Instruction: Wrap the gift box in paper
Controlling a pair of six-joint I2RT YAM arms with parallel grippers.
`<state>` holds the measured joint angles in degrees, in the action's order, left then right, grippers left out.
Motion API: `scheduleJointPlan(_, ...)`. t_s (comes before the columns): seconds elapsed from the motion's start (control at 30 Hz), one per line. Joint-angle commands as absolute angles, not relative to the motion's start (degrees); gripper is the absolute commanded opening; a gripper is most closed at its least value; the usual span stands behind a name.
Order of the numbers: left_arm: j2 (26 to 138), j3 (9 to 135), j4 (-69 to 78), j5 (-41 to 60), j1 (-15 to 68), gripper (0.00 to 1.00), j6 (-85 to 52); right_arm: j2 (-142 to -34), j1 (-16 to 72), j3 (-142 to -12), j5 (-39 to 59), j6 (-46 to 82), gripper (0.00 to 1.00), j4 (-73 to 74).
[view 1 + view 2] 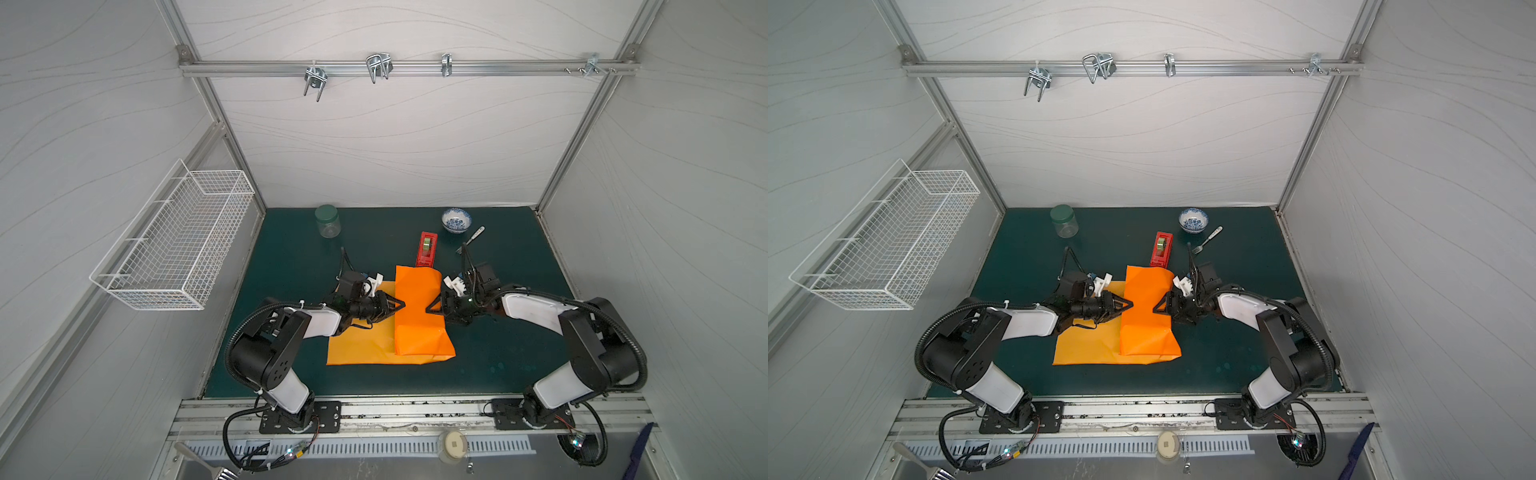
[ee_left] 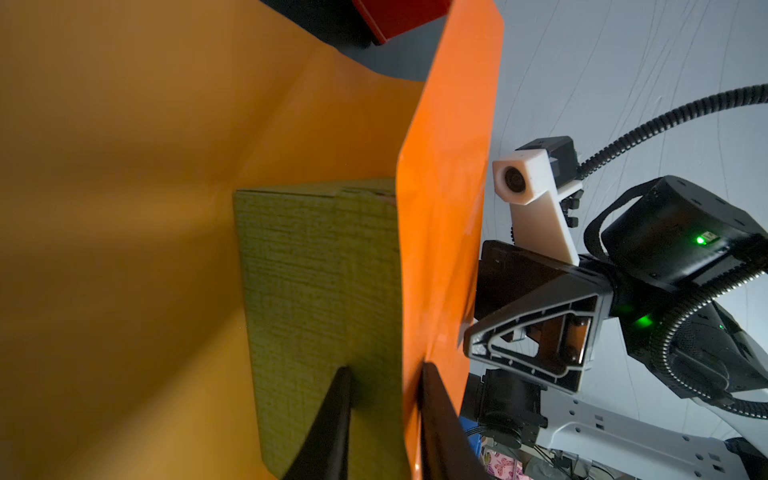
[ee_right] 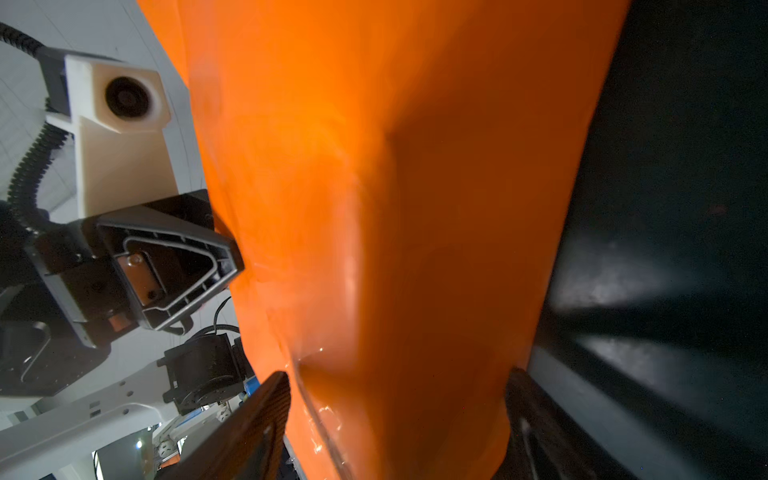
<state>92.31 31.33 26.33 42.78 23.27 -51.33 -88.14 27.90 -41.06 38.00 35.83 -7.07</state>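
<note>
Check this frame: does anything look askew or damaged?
Yes. The paper, folded over the box, lies skewed: in both top views its right-hand edge slants outward toward the front, and creases dent its near right corner. Its far end reaches the tape dispenser; contact is unclear. Nothing is spilled.

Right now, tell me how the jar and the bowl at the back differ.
The jar is clear with a dark green lid on; the bowl is white with a blue pattern and open. The jar stands taller and narrower than the bowl. The jar sits alone; the bowl has a fork beside it. Both stand upright on the green table.
</note>
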Motion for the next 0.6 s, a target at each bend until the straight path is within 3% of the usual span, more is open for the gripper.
scheduleJointPlan(0.0, 94.72, 29.72, 11.83, 37.88, 21.81, 0.08, -48.53, -86.07, 30.96, -40.79, 38.94, 39.84, 0.82, -2.91)
scheduleJointPlan(0.23, 93.71, 27.94, 12.40, 37.71, 21.77, 0.08, -48.81, -84.69, 28.51, -42.26, 33.40, 34.92, 0.85, -9.22)
scheduleJointPlan(0.57, 91.71, 26.70, 11.78, 36.84, 21.87, 0.07, -49.40, -83.29, 26.70, -43.26, 37.88, 29.92, 0.86, -12.56)
